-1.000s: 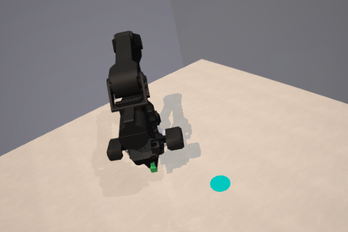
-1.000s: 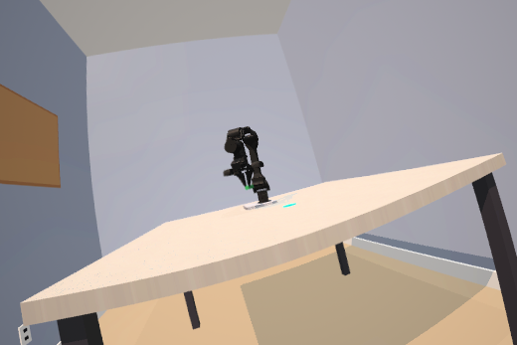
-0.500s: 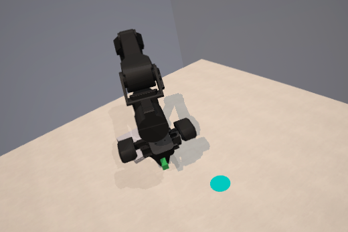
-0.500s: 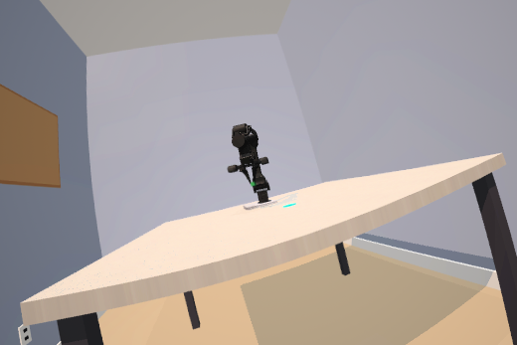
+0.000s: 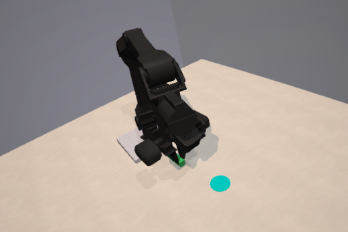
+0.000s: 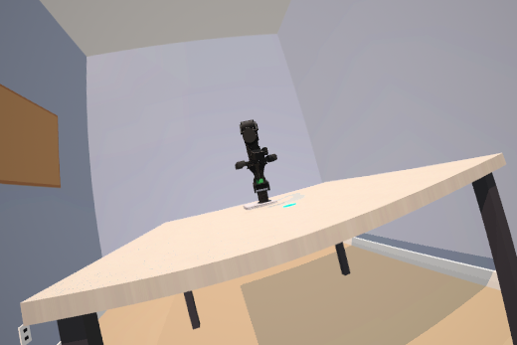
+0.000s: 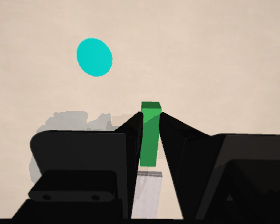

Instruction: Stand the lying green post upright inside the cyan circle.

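The green post (image 5: 181, 162) (image 6: 260, 181) (image 7: 150, 142) is held between the two fingertips, raised above the table. It is upright: in the wrist view its length runs from the fingertips down toward the table. My gripper (image 5: 180, 159) (image 6: 260, 180) (image 7: 150, 116) is shut on the post, near its top end in the wrist view. The cyan circle (image 5: 220, 183) (image 6: 289, 205) (image 7: 94, 57) is flat on the table, ahead and to the left of the post in the wrist view, and to its lower right in the top view.
The arm's pale base plate (image 5: 126, 144) (image 6: 249, 207) (image 7: 147, 196) lies on the wooden table (image 5: 284, 154) (image 6: 199, 245), behind the post in the wrist view. The arm folds over its own base. Shadows fall on the table near the gripper.
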You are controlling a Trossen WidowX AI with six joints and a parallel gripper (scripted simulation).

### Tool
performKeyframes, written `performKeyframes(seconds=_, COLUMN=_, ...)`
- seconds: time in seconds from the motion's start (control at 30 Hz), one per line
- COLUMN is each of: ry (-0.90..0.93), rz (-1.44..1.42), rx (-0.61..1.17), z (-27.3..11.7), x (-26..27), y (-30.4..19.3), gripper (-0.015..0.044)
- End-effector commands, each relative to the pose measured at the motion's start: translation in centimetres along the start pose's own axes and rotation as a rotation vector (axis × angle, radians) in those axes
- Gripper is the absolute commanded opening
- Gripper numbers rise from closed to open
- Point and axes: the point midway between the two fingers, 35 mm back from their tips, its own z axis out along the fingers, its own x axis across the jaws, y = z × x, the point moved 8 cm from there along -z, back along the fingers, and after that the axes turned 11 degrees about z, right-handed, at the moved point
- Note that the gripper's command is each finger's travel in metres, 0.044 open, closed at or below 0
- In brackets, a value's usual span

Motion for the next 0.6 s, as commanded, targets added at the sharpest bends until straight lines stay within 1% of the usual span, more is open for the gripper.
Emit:
performKeyframes(seconds=0.0, ry=0.001, rz=-0.091, rx=0.007, z=0.0, x=1.0, y=0.6, gripper=0.0023)
performKeyframes(seconds=0.57, ry=0.005, rz=-0.455, rx=0.007, z=-0.6, x=5.5, y=2.0, gripper=0.0023)
